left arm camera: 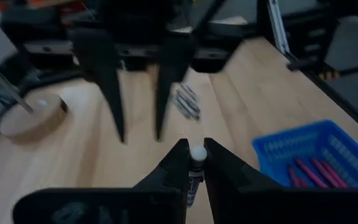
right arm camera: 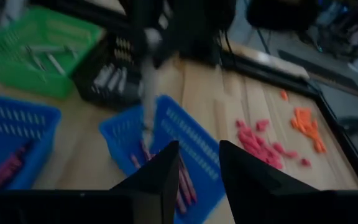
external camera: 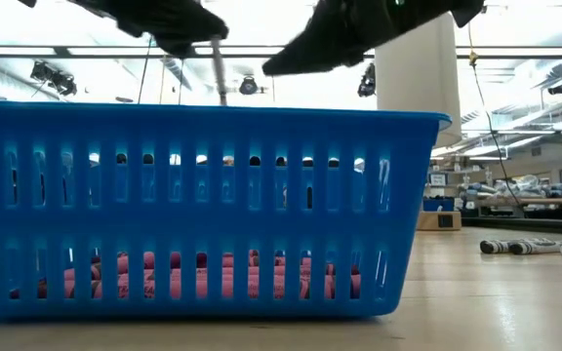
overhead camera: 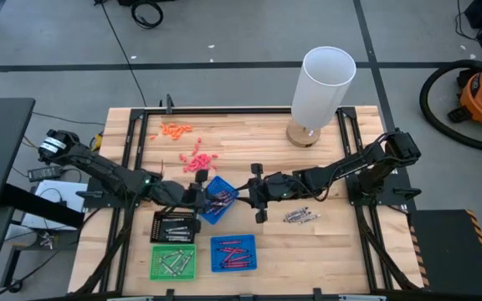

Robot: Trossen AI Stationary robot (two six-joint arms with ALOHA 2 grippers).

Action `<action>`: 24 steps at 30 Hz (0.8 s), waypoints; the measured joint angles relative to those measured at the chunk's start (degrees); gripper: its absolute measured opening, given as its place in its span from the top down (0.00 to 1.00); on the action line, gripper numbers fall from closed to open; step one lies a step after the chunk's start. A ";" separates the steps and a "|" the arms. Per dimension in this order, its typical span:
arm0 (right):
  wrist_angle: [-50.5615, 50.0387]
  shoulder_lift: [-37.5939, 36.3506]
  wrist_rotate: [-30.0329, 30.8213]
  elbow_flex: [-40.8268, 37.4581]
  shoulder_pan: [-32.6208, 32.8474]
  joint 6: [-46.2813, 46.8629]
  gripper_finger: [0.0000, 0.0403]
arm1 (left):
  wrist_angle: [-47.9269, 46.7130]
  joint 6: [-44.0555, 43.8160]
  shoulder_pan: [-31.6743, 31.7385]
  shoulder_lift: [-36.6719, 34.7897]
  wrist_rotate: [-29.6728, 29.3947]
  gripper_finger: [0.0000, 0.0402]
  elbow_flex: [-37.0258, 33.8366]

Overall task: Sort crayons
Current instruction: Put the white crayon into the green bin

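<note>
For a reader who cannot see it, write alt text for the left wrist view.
The left tool grips a white-tipped crayon upright above a wooden table. The right tool hangs open just beyond, grey crayons lie behind it, and a blue tray holds red crayons.

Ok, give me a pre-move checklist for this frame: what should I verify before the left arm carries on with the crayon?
1. Left gripper shut on a grey-silver crayon: ok.
2. Right gripper open with nothing between its fingers: ok.
3. Right gripper clear of the left: cannot tell; they face each other closely above the tilted blue tray.
4. Held crayon matches the tray below: not ok; that tray holds red crayons.
5. Green tray with grey-silver crayons within reach: ok, likely.
6. Loose grey-silver crayons on the table still to sort: ok, visible.
</note>
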 joint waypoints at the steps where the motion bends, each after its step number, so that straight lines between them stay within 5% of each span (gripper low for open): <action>1: -1.15 0.01 0.77 -0.01 0.02 0.05 0.70 | -1.31 -0.87 -0.51 -0.34 0.01 0.90 0.00; 9: -3.20 0.02 4.49 -0.01 0.02 0.01 0.70 | -11.96 -11.69 -4.15 -5.26 6.01 0.90 0.00; 18: -4.82 0.02 4.47 -0.03 0.02 0.11 0.70 | -27.74 -40.16 -6.96 -7.86 21.61 0.90 0.00; 24: -4.83 0.02 4.48 -0.03 0.00 0.11 0.70 | -30.09 -48.35 -13.06 -5.76 23.56 0.90 -0.02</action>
